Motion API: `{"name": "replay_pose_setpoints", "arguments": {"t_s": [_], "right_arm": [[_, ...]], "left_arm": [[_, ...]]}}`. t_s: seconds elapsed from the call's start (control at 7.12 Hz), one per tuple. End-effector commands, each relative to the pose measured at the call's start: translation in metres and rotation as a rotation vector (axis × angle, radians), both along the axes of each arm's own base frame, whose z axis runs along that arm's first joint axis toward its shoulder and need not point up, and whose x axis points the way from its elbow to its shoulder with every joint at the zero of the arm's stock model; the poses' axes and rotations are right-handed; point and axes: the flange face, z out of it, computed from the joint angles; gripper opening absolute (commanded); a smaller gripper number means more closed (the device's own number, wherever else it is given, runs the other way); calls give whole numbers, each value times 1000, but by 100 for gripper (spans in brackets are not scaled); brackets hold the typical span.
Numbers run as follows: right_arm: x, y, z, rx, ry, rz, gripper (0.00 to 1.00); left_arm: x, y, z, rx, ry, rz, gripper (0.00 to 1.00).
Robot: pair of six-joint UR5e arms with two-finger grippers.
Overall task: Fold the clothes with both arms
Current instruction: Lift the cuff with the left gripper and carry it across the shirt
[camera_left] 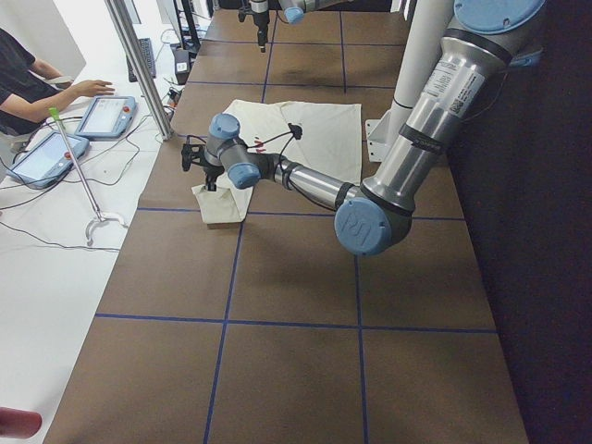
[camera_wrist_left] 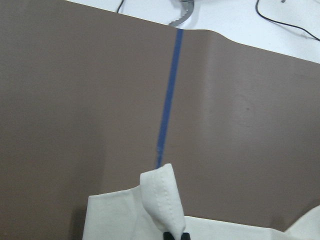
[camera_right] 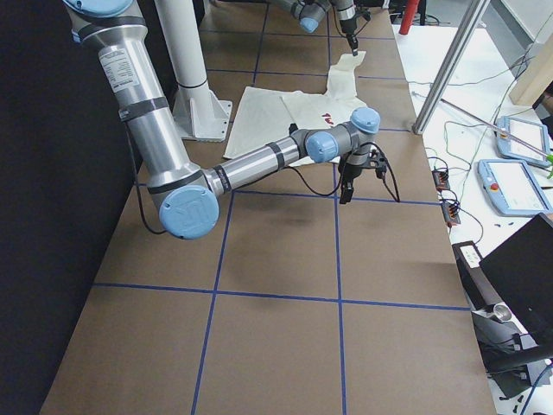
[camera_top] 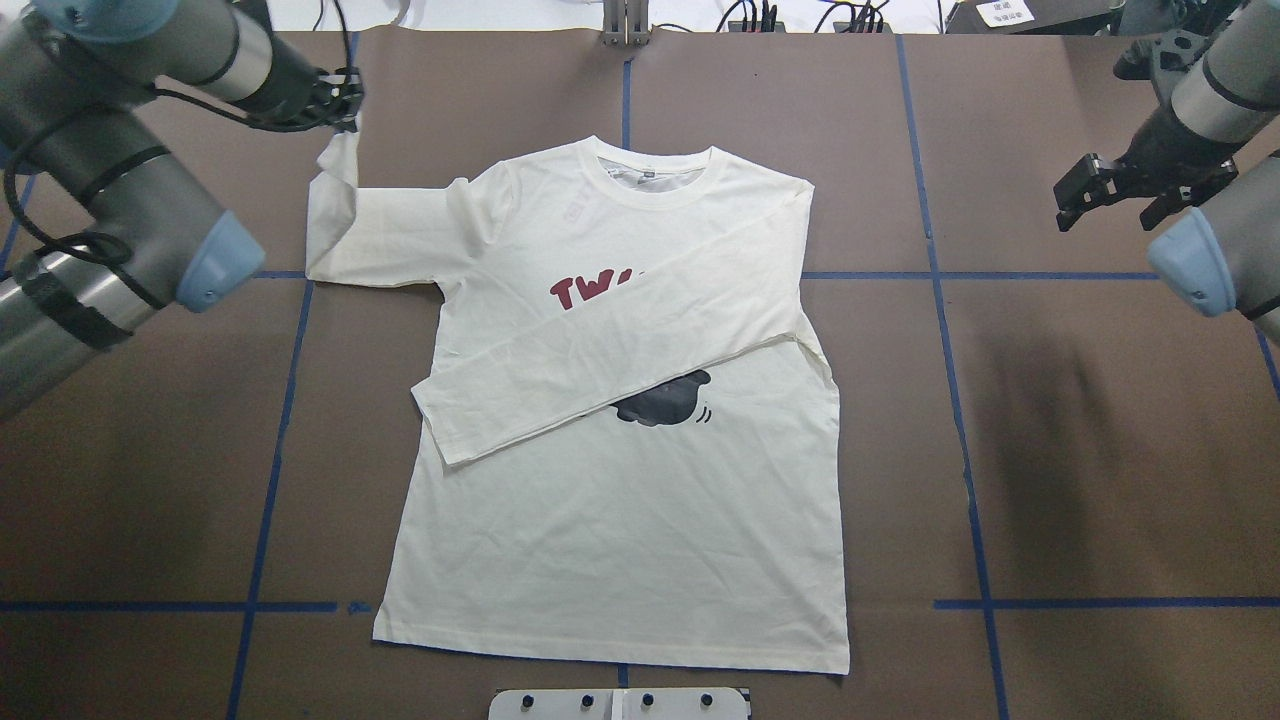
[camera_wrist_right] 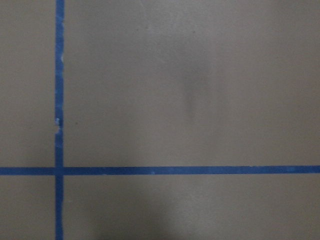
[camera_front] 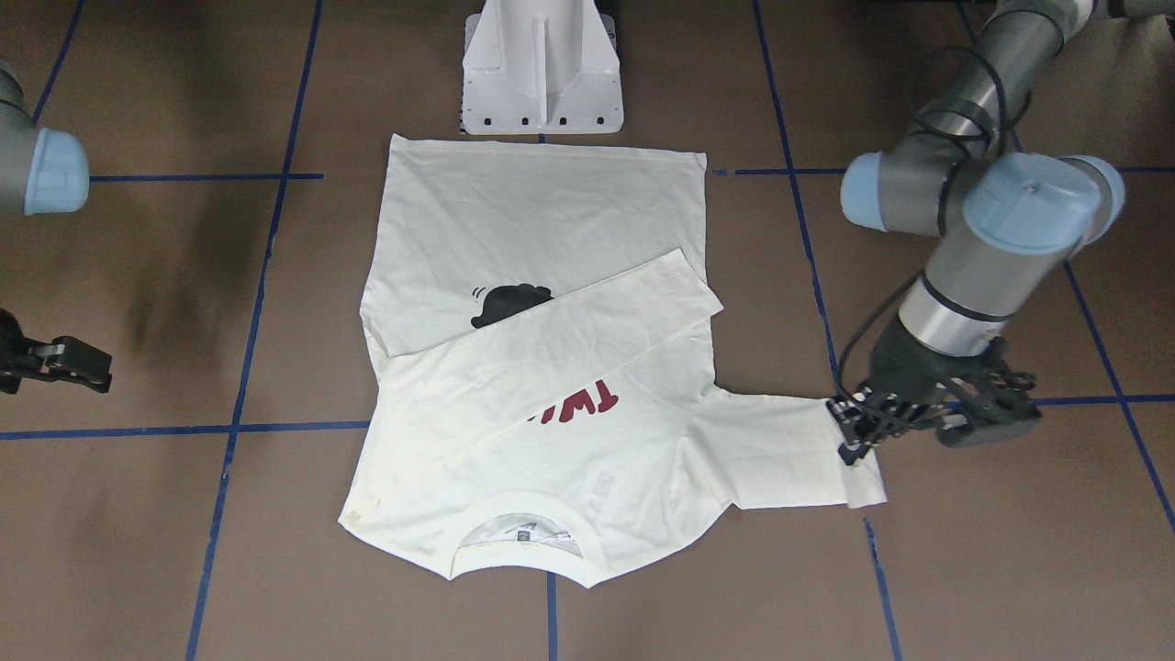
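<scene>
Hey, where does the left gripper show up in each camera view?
Front-facing: the left gripper is right of middle, on the sleeve cuff.
Overhead: upper left.
Exterior left: left of centre.
Exterior right: top, far end.
Left wrist: bottom edge.
Right wrist: not in it.
Shared landmark: the sleeve cuff it pinches.

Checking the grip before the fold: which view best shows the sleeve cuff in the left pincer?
Left wrist view: the sleeve cuff, stitching clear, pinched in the left pincer. Overhead and front-facing show it small at the pincer; side views, tiny; right wrist, nothing.
</scene>
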Motion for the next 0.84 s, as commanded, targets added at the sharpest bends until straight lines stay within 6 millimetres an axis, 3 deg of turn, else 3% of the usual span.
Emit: {"name": "replay_pose_setpoints", "arguments": {"t_s": [0.0,0.14,0.28,0.42,0.7], "right_arm": [[24,8,29,-5,17,-13,100],[24,6,29,-9,18,-11,100],[22,4,26,-7,17,-11,100],[22,4,26,-10,15,-10,100],[22,4,26,-11,15,-8,100]], "left_arm": [[79,57,-167,-67,61,11,0],[156,106,-208,-95,95,6,0],[192,115,-244,-148,139,-10,0],[222,132,-249,-154,172,5,0],[262,173,-243,-167,203,37,0]]}}
